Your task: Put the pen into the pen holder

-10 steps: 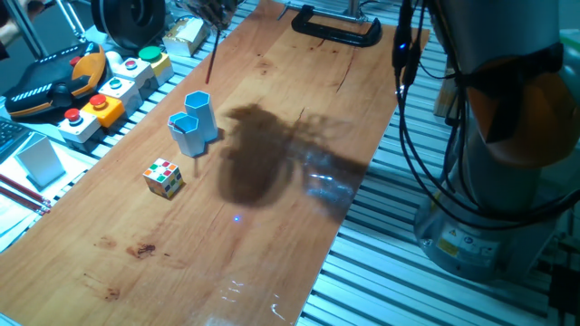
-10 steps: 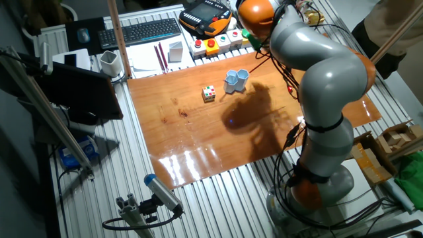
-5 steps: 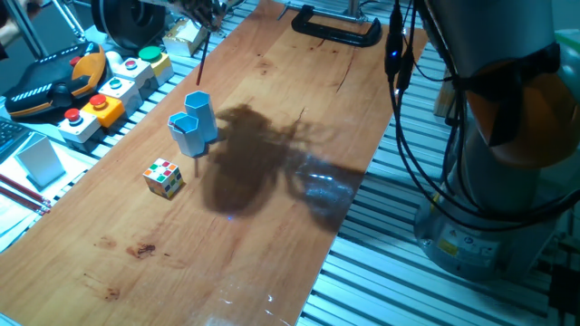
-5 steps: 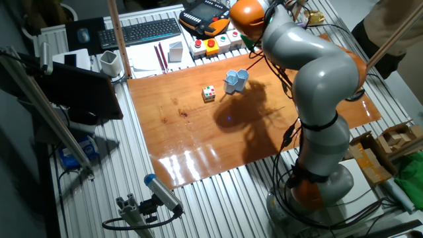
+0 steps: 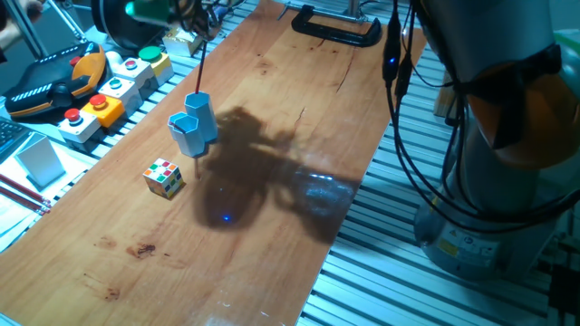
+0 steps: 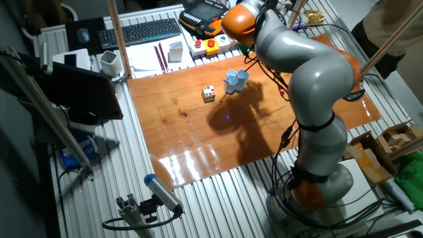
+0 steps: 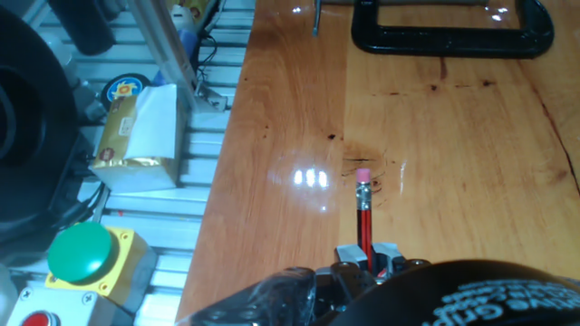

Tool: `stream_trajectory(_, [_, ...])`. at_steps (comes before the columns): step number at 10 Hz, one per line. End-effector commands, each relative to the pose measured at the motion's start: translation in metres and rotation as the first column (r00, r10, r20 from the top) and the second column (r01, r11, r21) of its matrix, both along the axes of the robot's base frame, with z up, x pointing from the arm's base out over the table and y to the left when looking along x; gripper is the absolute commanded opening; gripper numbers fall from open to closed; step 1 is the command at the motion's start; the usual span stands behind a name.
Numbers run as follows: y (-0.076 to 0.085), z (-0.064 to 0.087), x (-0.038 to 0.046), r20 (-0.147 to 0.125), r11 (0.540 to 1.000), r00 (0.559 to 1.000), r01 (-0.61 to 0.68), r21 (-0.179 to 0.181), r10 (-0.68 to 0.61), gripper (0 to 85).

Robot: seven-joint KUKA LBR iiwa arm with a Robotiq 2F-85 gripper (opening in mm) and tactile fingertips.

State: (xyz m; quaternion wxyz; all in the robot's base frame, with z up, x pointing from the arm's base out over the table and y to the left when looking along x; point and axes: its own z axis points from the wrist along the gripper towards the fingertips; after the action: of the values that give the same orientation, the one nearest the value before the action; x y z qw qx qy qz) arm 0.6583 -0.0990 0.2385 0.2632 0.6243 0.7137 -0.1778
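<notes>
Pen (image 5: pixel 200 65): clamped upright in gripper (image 7: pixel 367 258), tip just above holder (image 5: pixel 198 109) (taller cup). Step: carry and alignment. Next: centre over the rim, lower straight, then release.

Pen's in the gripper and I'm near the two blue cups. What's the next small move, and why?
Probably a short sideways nudge to centre the pen over the pen holder, then lower. The gripper is shut on the pen, which hangs above the taller cup with its lower tip near the rim; the shorter cup sits right beside it.
</notes>
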Motion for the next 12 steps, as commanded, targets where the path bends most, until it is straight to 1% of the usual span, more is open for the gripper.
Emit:
stream_trajectory(1, [0.003, -0.004, -0.0003, 0.003, 1.0, 1.0, -0.002, -0.009, 0.002, 0.7])
stream_trajectory(3, [0.007, -0.008, -0.0003, 0.009, 0.999, 1.0, -0.011, -0.034, 0.011, 0.7])
stream_trajectory(5, [0.01, -0.012, -0.0007, 0.011, 0.999, 1.0, -0.018, -0.037, 0.019, 0.7])
stream_trajectory(6, [0.012, -0.015, -0.0012, 0.012, 0.999, 1.0, -0.019, -0.049, 0.02, 0.7])
stream_trajectory(7, [0.014, -0.017, -0.0018, 0.013, 0.998, 1.0, -0.021, -0.052, 0.022, 0.7])
stream_trajectory(11, [0.02, -0.027, -0.0029, 0.015, 0.999, 1.0, -0.011, -0.038, 0.012, 0.7])
stream_trajectory(12, [0.021, -0.03, -0.0033, 0.016, 0.999, 1.0, -0.007, -0.042, 0.007, 0.7])
